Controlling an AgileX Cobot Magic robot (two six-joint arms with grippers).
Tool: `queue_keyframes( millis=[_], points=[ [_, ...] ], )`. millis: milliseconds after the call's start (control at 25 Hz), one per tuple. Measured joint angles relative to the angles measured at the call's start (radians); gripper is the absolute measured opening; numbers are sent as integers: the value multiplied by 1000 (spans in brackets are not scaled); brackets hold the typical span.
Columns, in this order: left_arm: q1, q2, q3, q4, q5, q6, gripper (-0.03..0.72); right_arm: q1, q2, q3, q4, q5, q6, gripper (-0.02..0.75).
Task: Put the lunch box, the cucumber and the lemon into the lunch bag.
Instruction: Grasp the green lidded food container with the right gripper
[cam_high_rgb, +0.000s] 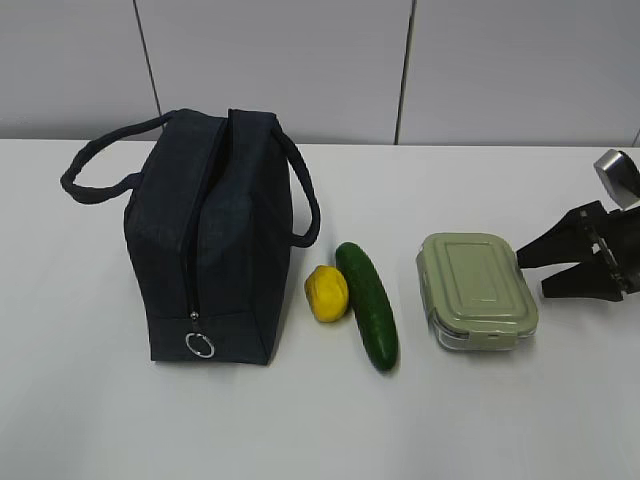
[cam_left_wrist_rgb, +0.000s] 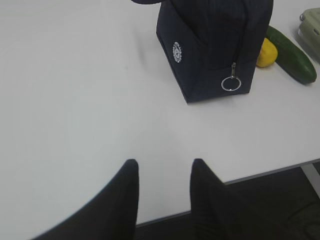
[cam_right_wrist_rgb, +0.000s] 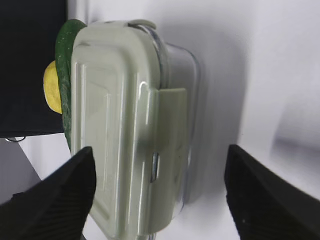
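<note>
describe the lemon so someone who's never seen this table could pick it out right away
Start at the dark navy lunch bag standing on the left of the white table. Just to the right of its front corner lies the lemon, tucked between the bag and the long dark green cucumber. It is the only yellow thing there, small and oval, far shorter than the cucumber beside it.

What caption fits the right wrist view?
Open right gripper approaching the lunch box, nothing held.
</note>
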Motion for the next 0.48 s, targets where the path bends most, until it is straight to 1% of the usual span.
queue_keyframes(
  millis=[280,480],
  points=[
    [0,0,0,0,0,0,237,41,34,-12,16,0,-22,595],
    [0,0,0,0,0,0,237,47,49,-21,18,0,-25,592]
  ],
)
